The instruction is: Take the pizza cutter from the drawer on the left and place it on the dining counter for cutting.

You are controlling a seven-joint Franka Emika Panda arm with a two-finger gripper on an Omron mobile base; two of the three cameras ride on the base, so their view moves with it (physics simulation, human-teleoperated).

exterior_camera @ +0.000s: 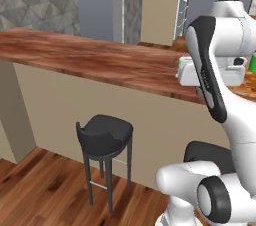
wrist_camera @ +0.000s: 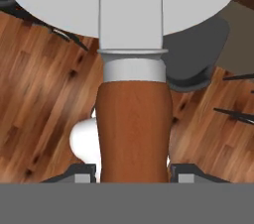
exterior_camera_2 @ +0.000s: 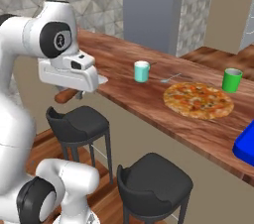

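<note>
1. The gripper (wrist_camera: 133, 171) is clamped on the pizza cutter (wrist_camera: 133, 119). In the hand view the reddish-brown handle sits snug between the two fingertips (wrist_camera: 82, 173), with the pale collar and big round blade running out ahead of them.
2. From the right base view the gripper (exterior_camera_2: 69, 94) hangs under the white hand, just off the near edge of the dining counter (exterior_camera_2: 149, 99). The cutter's handle (exterior_camera_2: 67, 96) pokes out sideways below the level of the top, over the nearer stool (exterior_camera_2: 79, 121).
3. So I'd say the carry is nearly over: the cutter is out of its drawer and at the bar, but not yet above the wood.
4. Next it needs lifting clear of the counter's edge, carrying in over bare wood, lowering, and only then letting go.
5. Further along the counter from the hand stand a teal cup (exterior_camera_2: 142, 71), a pizza (exterior_camera_2: 198, 100) and a green cup (exterior_camera_2: 231, 80). The bare stretch before the teal cup looks the safest landing spot.
</note>
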